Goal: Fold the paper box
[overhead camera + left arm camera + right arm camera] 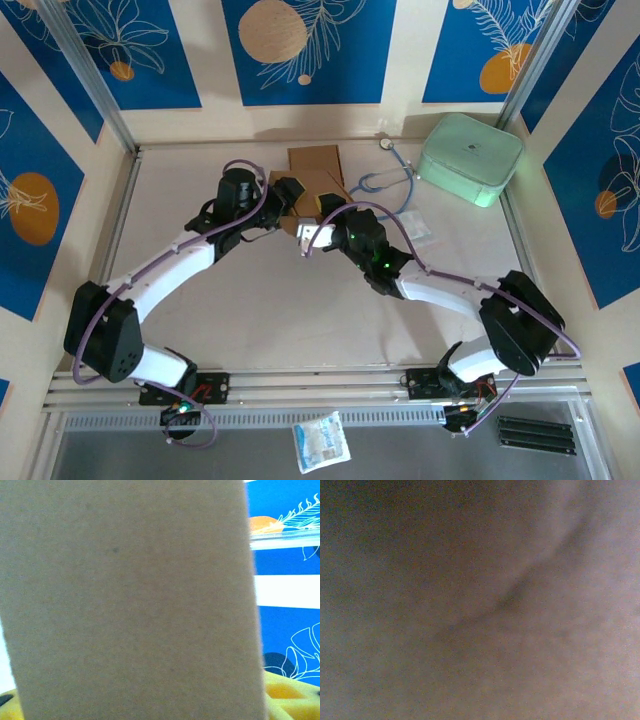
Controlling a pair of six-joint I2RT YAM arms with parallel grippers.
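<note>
On the far middle of the counter [250, 310], the two arms come together from both sides over the paper box [315, 165]. The left arm [170, 262] reaches from the near left corner and the right arm [440, 285] from the near right corner, so that together they make a wide arch. The brown box lies with its long axis running roughly from near to far, and one flat flap at its far end points toward the back wall. The left gripper [287, 195] is at the left side of the box and the right gripper [322, 228] is at its near end; both are against the cardboard, but from above I cannot tell if their jaws are open or closed on it. On the left wrist camera a plain cardboard panel [130, 600] stands very close before the lens, nearly upright, and the yellow fingers show at both bottom corners. The right wrist camera gives only a dark, blurred brownish surface. A mint green case [470, 158] stands at the far right corner. A stethoscope [390, 172] lies between this case and the box. A small clear packet [415, 228] lies just near of it. A white sachet [321, 441] lies in front of the arm bases.
</note>
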